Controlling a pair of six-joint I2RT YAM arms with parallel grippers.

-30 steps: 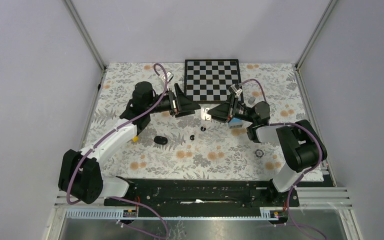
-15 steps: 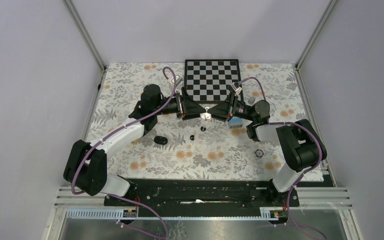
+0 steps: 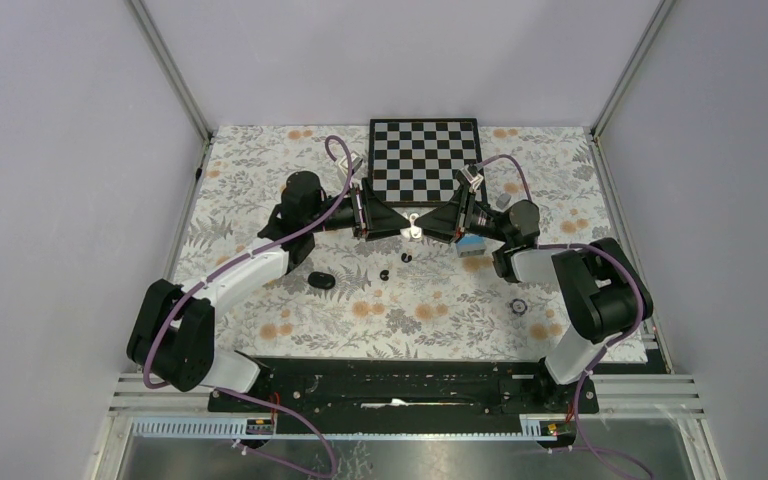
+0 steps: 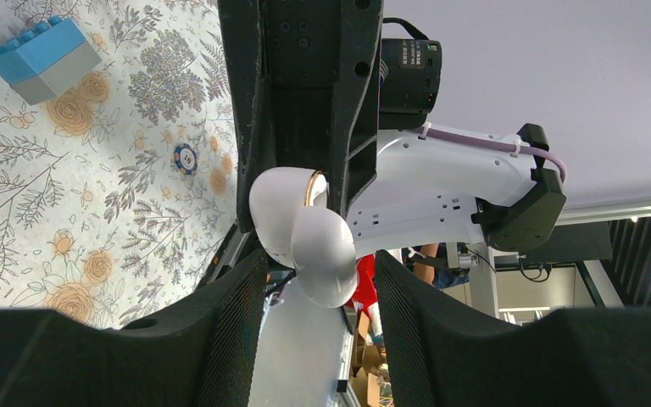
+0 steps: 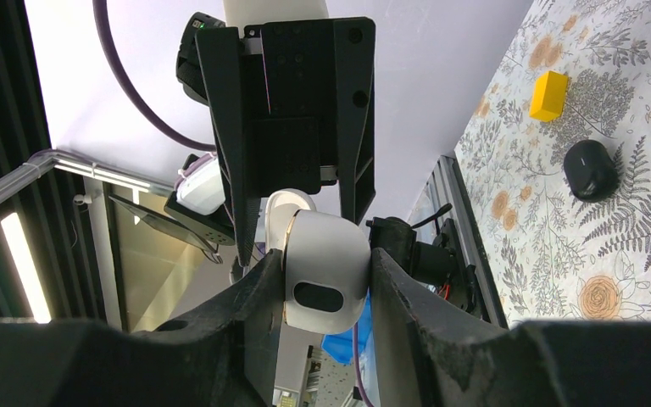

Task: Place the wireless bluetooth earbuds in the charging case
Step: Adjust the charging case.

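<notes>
Grip state: my right hand (image 5: 322, 284) is clamped on the white charging case (image 4: 286, 212) and holds it in the air above the bench (image 3: 260, 180), in front of the chessboard (image 3: 425, 160). The case appears hinged open, with two rounded halves visible. My left hand (image 4: 318, 275) faces the right hand tip to tip. Its fingers stand apart, one on each side of the case half nearer to it. No contact between those fingers and the case is visible.

Earbud location: two small dark specks (image 3: 384, 274) (image 3: 405, 257) lie on the bench just on the near side of the point where the hands meet. I judge these to be the black earbuds. They are too small for me to read their long axis. The white pair cannot be made out in any view.

Controlling relation: the buds lie below the held case, toward the arm bases, so they must be lifted up to it. Both hands are about equally near them. The left hand carries nothing, and I judge that it is closing on the case to take hold of it while the right hand keeps the case presented.

Other items on the bench:
- black oval object (image 3: 322, 281)
- blue block (image 4: 47, 58)
- yellow block (image 5: 551, 95)
- small dark ring (image 3: 518, 305)
</notes>
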